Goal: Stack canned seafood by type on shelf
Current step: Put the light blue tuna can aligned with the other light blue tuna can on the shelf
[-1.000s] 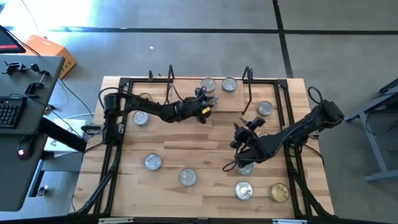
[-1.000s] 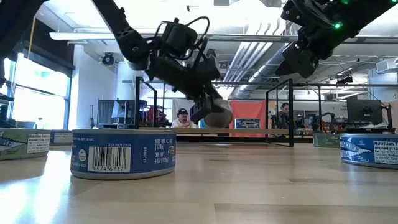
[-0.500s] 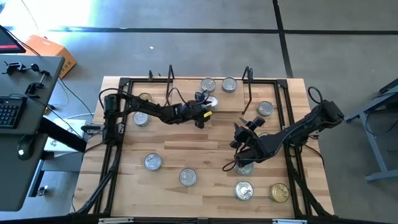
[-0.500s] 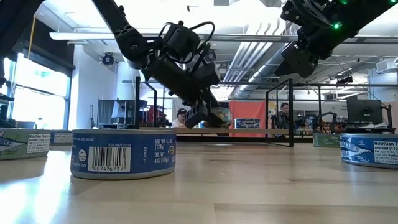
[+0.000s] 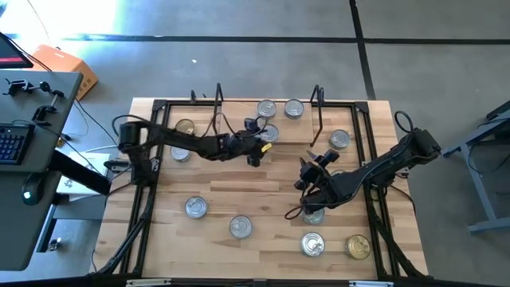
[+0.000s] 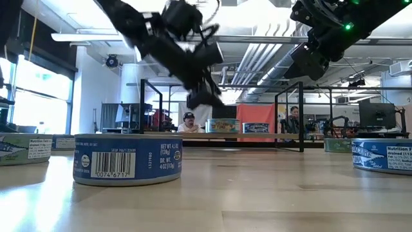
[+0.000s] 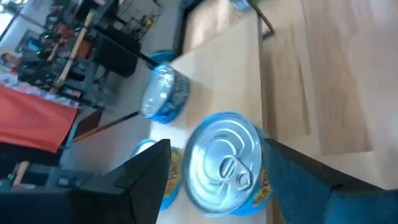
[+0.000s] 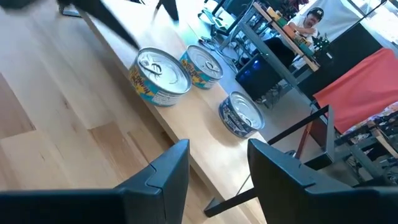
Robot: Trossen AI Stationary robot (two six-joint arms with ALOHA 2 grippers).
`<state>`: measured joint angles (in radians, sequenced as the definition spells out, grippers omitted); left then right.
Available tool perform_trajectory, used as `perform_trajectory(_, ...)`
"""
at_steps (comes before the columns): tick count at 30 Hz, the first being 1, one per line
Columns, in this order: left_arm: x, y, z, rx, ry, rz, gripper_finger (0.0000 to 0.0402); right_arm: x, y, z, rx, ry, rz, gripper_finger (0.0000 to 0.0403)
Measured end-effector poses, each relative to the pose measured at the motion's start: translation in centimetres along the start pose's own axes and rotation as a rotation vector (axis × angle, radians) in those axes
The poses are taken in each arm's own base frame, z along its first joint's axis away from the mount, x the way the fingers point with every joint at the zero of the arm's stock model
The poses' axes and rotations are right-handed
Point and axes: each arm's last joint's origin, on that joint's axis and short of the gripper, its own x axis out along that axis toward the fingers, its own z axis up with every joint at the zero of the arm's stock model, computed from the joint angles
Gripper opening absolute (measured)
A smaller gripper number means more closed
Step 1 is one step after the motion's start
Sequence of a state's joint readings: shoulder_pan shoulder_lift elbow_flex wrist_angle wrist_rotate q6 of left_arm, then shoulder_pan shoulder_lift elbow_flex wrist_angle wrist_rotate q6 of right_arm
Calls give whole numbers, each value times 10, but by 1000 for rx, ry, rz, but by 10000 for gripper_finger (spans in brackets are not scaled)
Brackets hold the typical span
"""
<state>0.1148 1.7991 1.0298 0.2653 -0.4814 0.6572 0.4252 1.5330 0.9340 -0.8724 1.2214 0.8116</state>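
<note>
The shelf (image 5: 239, 118) stands at the table's far edge with three silver-lidded tins of canned seafood on it: two (image 5: 265, 108) (image 5: 294, 108) at its far side and one (image 5: 270, 132) (image 7: 224, 163) nearer. My left gripper (image 5: 257, 145) (image 6: 205, 98) hovers open, up and to the near left of that nearer tin, clear of it. My right gripper (image 5: 304, 178) (image 8: 217, 155) hangs open over the table's right half, nothing between its fingers. More tins rest upright on the tabletop.
Loose tins stand on the table: two at the far left (image 5: 180, 151), two near the front left (image 5: 195, 207) (image 5: 241, 227), one by the right upright (image 5: 339, 139), two below my right arm (image 5: 313, 214), a silver (image 5: 312, 243) and a gold one (image 5: 358, 246) at the front right.
My left gripper has set its tin on the shelf, let go of it, then risen and drawn back toward the table's left and near side. The tin now stands upright on the plank. My right arm has kept still.
</note>
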Motion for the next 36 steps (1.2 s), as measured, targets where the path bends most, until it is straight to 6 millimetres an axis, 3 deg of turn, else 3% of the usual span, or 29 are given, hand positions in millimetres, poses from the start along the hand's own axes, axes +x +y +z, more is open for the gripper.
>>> perform_trajectory(5, -43, 5, 15, -100, 44, -13, 245, 4, 4, 0, -10, 81, 86, 154)
perform_trajectory(10, -89, 5, 20, -239, 105, -91, 246, 30, 22, -8, -41, 124, 320, 154)
perform_trajectory(13, -116, 1, 20, -296, 154, -100, 246, 53, 29, -7, 8, -9, 524, 153)
perform_trajectory(18, -155, -13, 14, -310, 243, -18, 246, 88, 12, 3, 155, -218, 580, 153)
perform_trajectory(23, -174, -38, -9, -317, 313, 63, 245, 126, -4, -3, 200, -171, 725, 153)
perform_trajectory(28, -181, -57, -34, -387, 296, 188, 246, 155, -5, -13, 167, -121, 798, 153)
perform_trajectory(32, -182, -65, -49, -421, 298, 235, 246, 176, -5, -12, 182, -81, 697, 153)
perform_trajectory(36, -182, -68, -55, -451, 306, 243, 246, 182, -7, -7, 192, -74, 605, 153)
